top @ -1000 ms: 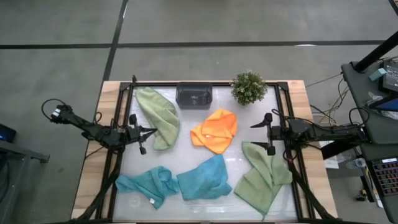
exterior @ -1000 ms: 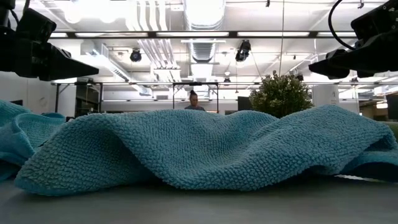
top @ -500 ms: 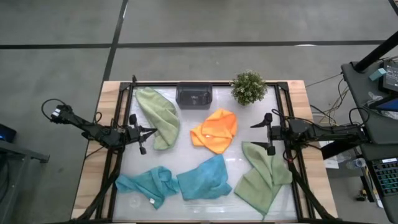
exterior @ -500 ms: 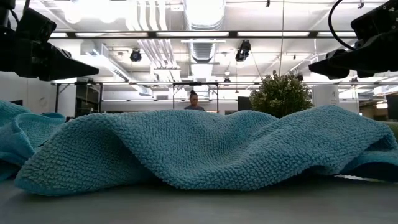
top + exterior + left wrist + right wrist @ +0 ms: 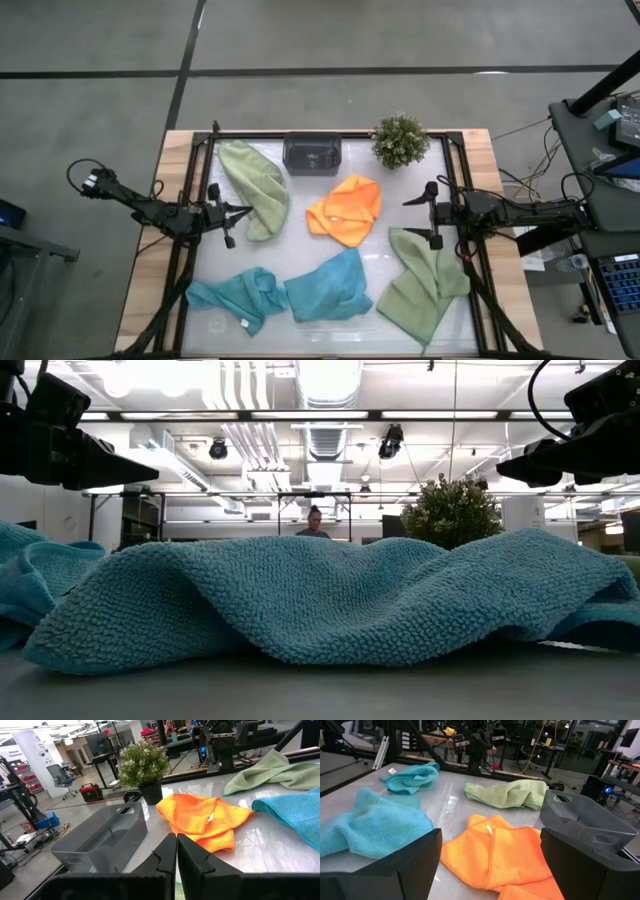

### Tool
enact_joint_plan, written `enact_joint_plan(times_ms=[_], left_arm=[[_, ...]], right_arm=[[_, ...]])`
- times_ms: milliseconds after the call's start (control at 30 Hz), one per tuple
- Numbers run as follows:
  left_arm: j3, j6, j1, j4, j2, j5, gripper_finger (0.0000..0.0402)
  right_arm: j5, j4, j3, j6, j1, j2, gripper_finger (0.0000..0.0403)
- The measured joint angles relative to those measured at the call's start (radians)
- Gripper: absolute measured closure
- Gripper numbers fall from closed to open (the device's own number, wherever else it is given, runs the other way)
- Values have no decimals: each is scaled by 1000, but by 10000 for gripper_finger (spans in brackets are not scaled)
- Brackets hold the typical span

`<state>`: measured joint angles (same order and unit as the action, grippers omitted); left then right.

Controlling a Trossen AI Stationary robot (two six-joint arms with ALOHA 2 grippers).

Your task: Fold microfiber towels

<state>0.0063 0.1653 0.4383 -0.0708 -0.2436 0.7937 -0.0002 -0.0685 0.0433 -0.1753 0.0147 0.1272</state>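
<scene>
Five microfiber towels lie crumpled on the table [image 5: 200, 330], none of them folded. The orange towel [image 5: 346, 210] sits near the middle, bunched with a corner turned over itself. One sage green towel [image 5: 255, 185] stretches along the far left part of the table; the other sage green towel [image 5: 420, 282] lies rumpled at the near right. A teal towel [image 5: 330, 290] is heaped at the near middle, and it fills the low view as a wavy ridge. The second teal towel [image 5: 235, 297] is wadded just beside it, toward the near left.

Behind the orange towel, at the far edge, stand a dark grey tray [image 5: 313, 154] and a small potted plant [image 5: 400, 141], both apart from the cloths.

The left tool [image 5: 243, 211] hangs over the left side of the table, just beside the long green towel, its fingers pressed together and holding nothing. The right tool [image 5: 408, 217] hangs at the right side, between the orange towel and the near-right green one, its fingers spread wide and empty.

As I judge it, the task is at its very start: no towel is flattened, folded or stacked, so all five remain to be spread and folded.
</scene>
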Motion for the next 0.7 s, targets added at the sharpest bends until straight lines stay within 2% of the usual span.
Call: enact_joint_plan(times_ms=[700], left_arm=[[0,0,0,0,0,0,402]], right_arm=[[5,3,0,-25,0,0,77]])
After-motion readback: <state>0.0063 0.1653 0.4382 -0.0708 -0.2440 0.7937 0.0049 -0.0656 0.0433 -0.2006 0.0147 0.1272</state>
